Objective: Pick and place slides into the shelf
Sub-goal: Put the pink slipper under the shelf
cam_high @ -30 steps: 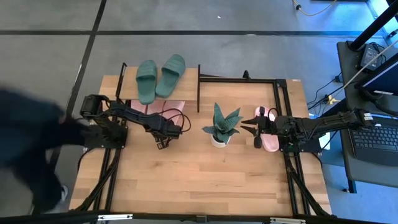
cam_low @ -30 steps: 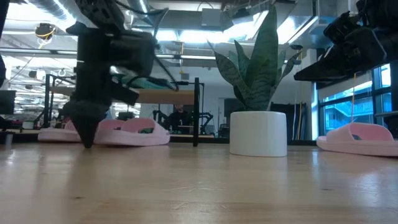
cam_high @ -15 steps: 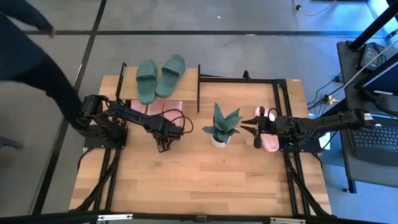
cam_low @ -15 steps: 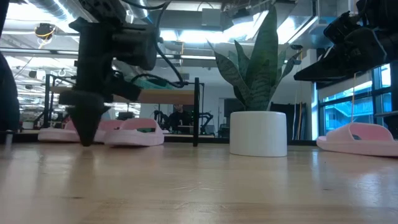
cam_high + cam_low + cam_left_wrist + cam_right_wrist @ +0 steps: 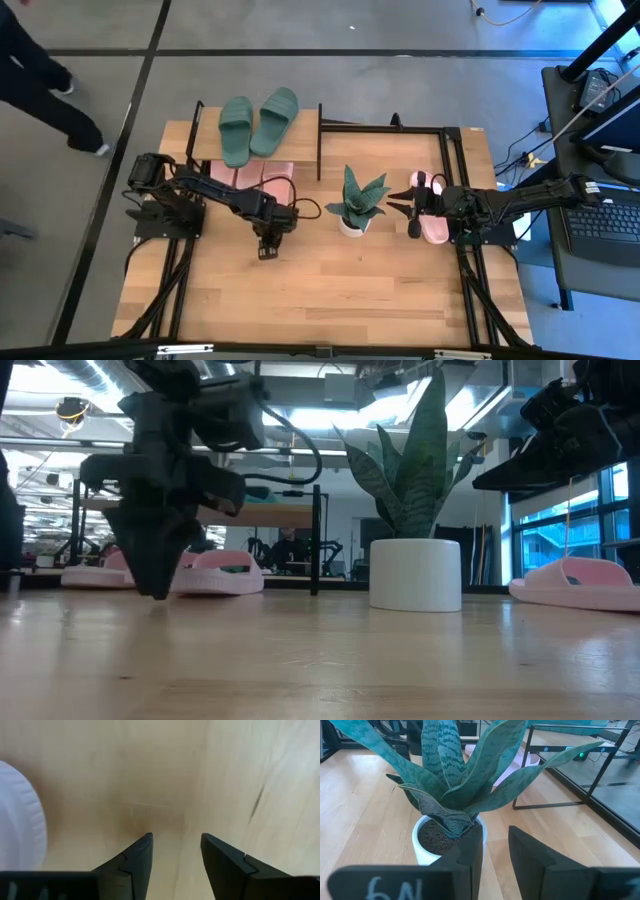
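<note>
The shelf (image 5: 205, 142) stands at the table's far left, with two dark green slides (image 5: 256, 124) on its top board. Three pale pink slides (image 5: 252, 176) lie on the table under it, seen in the low view as the pink slides (image 5: 215, 572). Another pink slide (image 5: 434, 228) lies right of the plant, partly under the right arm. My left gripper (image 5: 265, 246) (image 5: 176, 840) is open, pointing down over bare wood, nearer than the shelf. My right gripper (image 5: 409, 215) (image 5: 495, 832) is open and level above the table, facing the plant.
A spiky green plant in a white pot (image 5: 354, 203) stands mid-table between the arms; a pink slide's edge (image 5: 20, 820) shows beside my left gripper. Black frame rails run along both sides of the table. A person's legs (image 5: 45, 70) are on the floor at far left.
My left gripper has drawn away from the pink slides under the shelf, moving toward the table's near edge with its fingers pointing down. The person beside the table's left edge has walked off toward the far left.
</note>
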`<state>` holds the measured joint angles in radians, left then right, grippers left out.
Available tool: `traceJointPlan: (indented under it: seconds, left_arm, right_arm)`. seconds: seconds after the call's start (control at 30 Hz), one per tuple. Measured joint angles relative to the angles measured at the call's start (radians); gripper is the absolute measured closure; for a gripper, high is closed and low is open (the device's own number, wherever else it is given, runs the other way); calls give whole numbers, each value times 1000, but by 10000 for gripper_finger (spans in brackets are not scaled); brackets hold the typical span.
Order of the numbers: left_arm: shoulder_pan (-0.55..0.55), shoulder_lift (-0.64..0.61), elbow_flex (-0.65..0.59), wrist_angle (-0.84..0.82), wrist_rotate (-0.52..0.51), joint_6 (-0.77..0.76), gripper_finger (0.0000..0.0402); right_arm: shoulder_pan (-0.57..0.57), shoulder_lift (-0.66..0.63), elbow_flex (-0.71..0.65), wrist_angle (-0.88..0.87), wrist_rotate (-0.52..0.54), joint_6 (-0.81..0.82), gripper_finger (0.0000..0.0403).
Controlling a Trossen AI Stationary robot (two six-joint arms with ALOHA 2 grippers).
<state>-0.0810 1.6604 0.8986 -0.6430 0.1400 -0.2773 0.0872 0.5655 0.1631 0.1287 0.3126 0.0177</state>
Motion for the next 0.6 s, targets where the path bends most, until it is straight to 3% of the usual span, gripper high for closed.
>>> traceJointPlan:
  seconds: [0.27, 0.6]
  left_arm:
    - [65, 0, 0, -2, -128, 47, 242]
    - [146, 0, 0, 0, -184, 79, 242]
  right_arm:
    - [0, 0, 0, 0, 0, 0, 308]
    - [0, 0, 0, -1, 0, 0, 308]
